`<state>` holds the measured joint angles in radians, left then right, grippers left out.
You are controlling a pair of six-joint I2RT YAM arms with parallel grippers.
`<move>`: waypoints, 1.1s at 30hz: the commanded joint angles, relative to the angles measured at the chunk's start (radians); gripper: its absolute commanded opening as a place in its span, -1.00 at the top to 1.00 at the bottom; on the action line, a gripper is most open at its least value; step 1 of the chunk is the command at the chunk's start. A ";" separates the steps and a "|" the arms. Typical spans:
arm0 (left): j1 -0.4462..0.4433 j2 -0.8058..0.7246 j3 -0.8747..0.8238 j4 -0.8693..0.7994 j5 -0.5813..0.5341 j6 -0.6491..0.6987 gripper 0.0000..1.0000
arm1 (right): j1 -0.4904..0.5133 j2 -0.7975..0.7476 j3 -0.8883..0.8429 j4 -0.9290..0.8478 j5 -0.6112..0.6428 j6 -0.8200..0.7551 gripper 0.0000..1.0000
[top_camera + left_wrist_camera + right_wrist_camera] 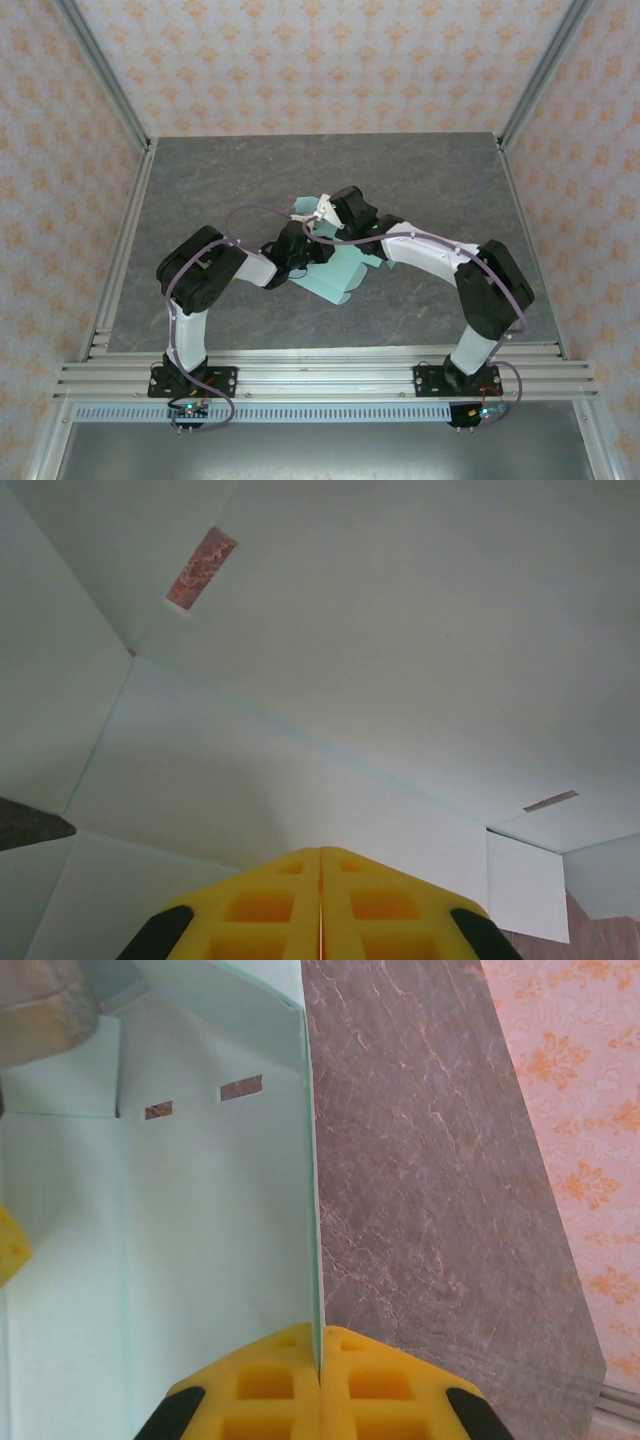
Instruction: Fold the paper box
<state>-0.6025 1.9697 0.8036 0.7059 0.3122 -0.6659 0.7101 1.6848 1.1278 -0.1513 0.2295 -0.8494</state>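
**Position.** In the top view the paper box [338,272] lay partly raised at mid-frame on the grey table [440,170]. The left gripper [298,250] and the right gripper [324,212] were crowded over its upper-left end.

**Claws.** In its own wrist view the right gripper [320,1334] had its jaws pressed together on a standing wall of the paper box [200,1220]. The wall's edge ran straight down the frame into the seam between the pads. The left gripper [320,854] had its jaws together at bottom centre of its view. Whether card lay between them could not be determined.

**Risks.**
- The card appeared thin. It was judged liable to crease off its scored lines, or tear at the clamped edge, if one arm pulled or twisted against the other.
- Should the right grip slip, the raised wall would probably fall back flat.
- With the two grippers so close, contact between them, or a snag on the looping cables [262,210], was a hazard in any tight move.

**Views compared.**
- The top view gave the box's place on the table and the crowding, but the grip points were hidden under the arms.
- The right wrist view showed the clamped wall, two slots [241,1087] at upper left, and bare table [420,1180] at right.
- The left wrist view showed the paper box [400,630] close up. Fold lines met at the left of the frame, and one slot [200,568] lay at upper left.
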 commanded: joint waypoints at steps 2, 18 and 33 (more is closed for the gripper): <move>-0.008 0.052 -0.009 -0.002 -0.053 -0.022 0.84 | 0.031 -0.033 -0.037 0.056 0.015 0.010 1.00; 0.020 -0.054 -0.060 -0.018 -0.037 0.020 0.63 | 0.034 -0.070 -0.215 0.437 0.116 -0.200 1.00; 0.155 -0.331 -0.190 -0.127 0.027 0.089 0.29 | 0.004 -0.059 -0.204 0.519 0.097 -0.346 1.00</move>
<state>-0.4690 1.6924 0.6365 0.6262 0.3164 -0.6147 0.7292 1.6455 0.9180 0.3317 0.3244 -1.1530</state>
